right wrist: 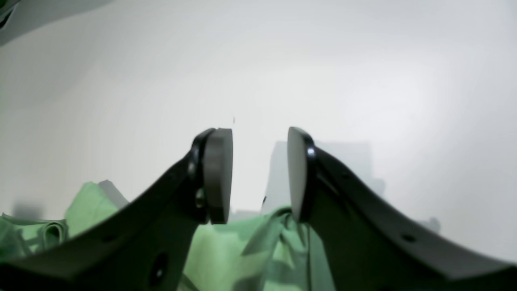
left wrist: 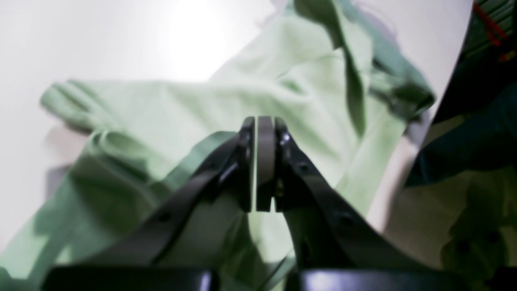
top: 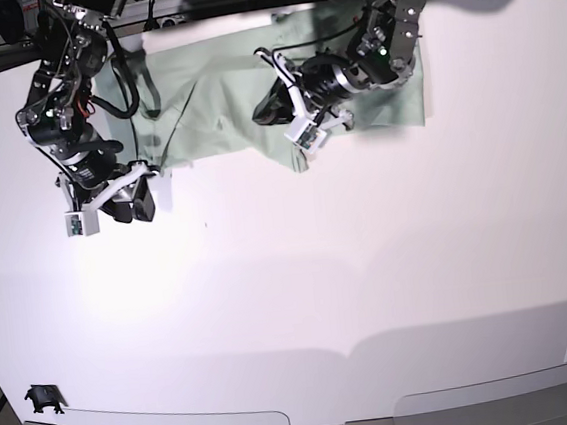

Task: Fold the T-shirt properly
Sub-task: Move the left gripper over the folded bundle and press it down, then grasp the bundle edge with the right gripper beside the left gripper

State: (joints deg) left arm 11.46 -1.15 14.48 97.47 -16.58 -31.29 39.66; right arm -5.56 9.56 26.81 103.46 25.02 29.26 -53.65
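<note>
You have one T-shirt (top: 221, 88), two arms and one white table (top: 369, 265) to work with. The shirt is pale mint green and lies spread but rumpled along the far edge of the table, with a crumpled corner hanging toward you near the middle. Your left gripper (top: 308, 133), on the right of the base view, sits over that crumpled corner; your right gripper (top: 142, 201), on the left of the base view, sits just off the shirt's near left corner, over bare tabletop. The left wrist view shows what the base view cannot: the left gripper (left wrist: 264, 161) has its pads pressed together with only a hairline gap, and the cloth (left wrist: 242, 101) spreads below and beyond it in soft folds, with a darker bunched fold at the upper right; it looks as if no fabric is between the pads, though the blur leaves that unsure. The right wrist view shows the right gripper (right wrist: 259, 173) with its pads spread apart and nothing between them, and green fabric (right wrist: 226, 250) bunched below the fingers, touching or just behind the lower end of one pad.
</note>
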